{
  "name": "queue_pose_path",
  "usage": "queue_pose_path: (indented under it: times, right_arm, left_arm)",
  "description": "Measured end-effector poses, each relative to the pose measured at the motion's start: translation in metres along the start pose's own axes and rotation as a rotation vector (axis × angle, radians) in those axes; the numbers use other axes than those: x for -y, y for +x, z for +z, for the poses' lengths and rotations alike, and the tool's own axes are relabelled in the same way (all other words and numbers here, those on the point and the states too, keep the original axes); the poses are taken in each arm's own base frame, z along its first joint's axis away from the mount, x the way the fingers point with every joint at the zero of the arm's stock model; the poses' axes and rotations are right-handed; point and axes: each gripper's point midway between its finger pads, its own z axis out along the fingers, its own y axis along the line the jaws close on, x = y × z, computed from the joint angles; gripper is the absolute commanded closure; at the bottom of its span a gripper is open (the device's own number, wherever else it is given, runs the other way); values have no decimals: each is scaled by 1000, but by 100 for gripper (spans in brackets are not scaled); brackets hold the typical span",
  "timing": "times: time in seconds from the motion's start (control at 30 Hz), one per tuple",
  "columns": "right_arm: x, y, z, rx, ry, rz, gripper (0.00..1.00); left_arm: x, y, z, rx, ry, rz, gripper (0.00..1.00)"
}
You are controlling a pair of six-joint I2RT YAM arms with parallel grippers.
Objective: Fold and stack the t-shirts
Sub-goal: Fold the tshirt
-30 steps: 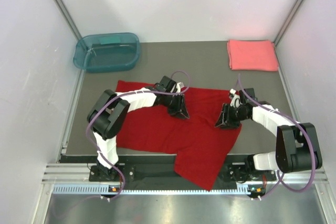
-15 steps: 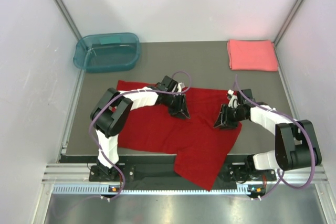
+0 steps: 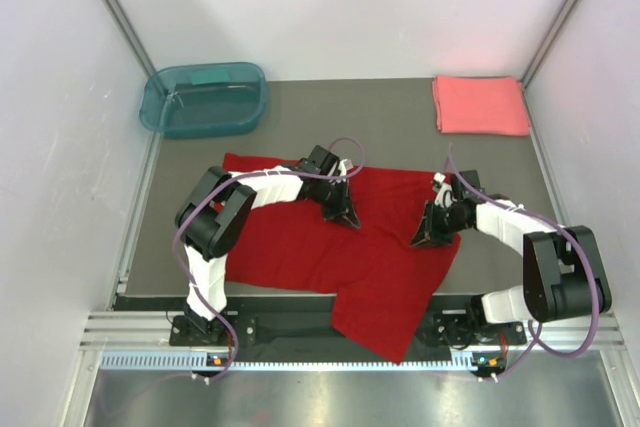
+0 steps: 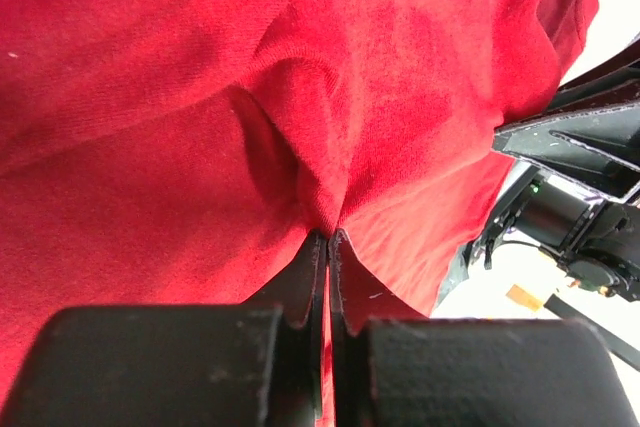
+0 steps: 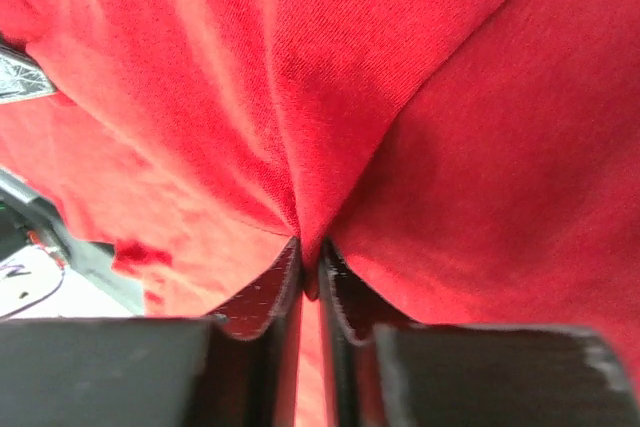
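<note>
Jaws of the left arm are pressed together with only a thin slit between them, and a small peak of the deep red t-shirt [image 4: 150, 97] is nipped at their tips. The cloth rises from that pinch in a rounded fold, with creases fanning away from it. Jaws of the right arm are likewise nearly closed on a pinch of the same shirt [image 5: 480, 147]; the fabric is drawn into a sharp ridge that runs up from the tips, while flatter cloth spreads to either side.

From above, the left arm [image 3: 265, 187] reaches across from its base to the middle of the shirt's far part. The right arm [image 3: 500, 217] bends inward to the shirt's right edge. The two grips are well apart, with a stretch of red cloth between them.

The deep red t-shirt [image 3: 300, 247] lies opened out over the near half of the table [image 3: 390, 127], unfolded. One part of it hangs over the table's near edge between the two arm bases.

The coral-pink t-shirt [image 3: 480, 104] sits as a neat folded rectangle at the table's far right corner, well apart from the red one and from both arms. A teal tub [image 3: 204, 99] stands at the far left corner, also well apart from the shirts.
</note>
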Motion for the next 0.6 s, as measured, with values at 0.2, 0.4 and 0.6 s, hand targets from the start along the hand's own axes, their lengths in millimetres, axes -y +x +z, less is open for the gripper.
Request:
queue_pose_path:
  times: [0.2, 0.4, 0.6]
  right_arm:
    - [-15, -1, -8, -45, -37, 57, 98]
    - [-19, -3, -16, -71, -58, 142, 99]
    - [-10, 5, -17, -123, -47, 216, 100]
  left_arm:
    - [0, 4, -1, -21, 2, -11, 100]
    - [-1, 10, -6, -53, -25, -31, 100]
    - [2, 12, -13, -69, -39, -23, 100]
